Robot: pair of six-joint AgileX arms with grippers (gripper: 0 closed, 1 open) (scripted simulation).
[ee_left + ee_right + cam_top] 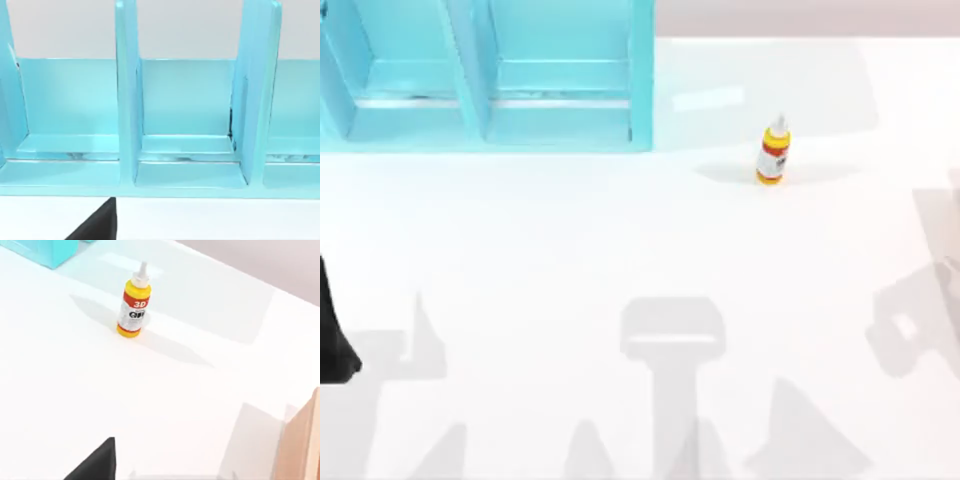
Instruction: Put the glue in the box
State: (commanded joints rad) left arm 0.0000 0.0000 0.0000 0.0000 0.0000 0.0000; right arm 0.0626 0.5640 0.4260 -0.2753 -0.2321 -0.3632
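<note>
The glue (772, 151), a small yellow bottle with a white pointed nozzle, stands upright on the white worktop (620, 240), right of the turquoise divided box (642, 80). The right arm looks nearer; I cannot tell either arm's jaws.

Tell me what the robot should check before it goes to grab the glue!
1. Glue standing upright on the table: ok.
2. Nothing touching or crowding the glue: ok, bare table all around it.
3. Box compartments free to take the glue: ok, the ones seen from the left wrist look bare.
4. Glue already in the box: not ok, it stands to the right of the box, apart from it.
5. Right gripper open for the grasp: cannot tell.
6. Left arm out of the way: ok, it sits at the table's left edge.
</note>
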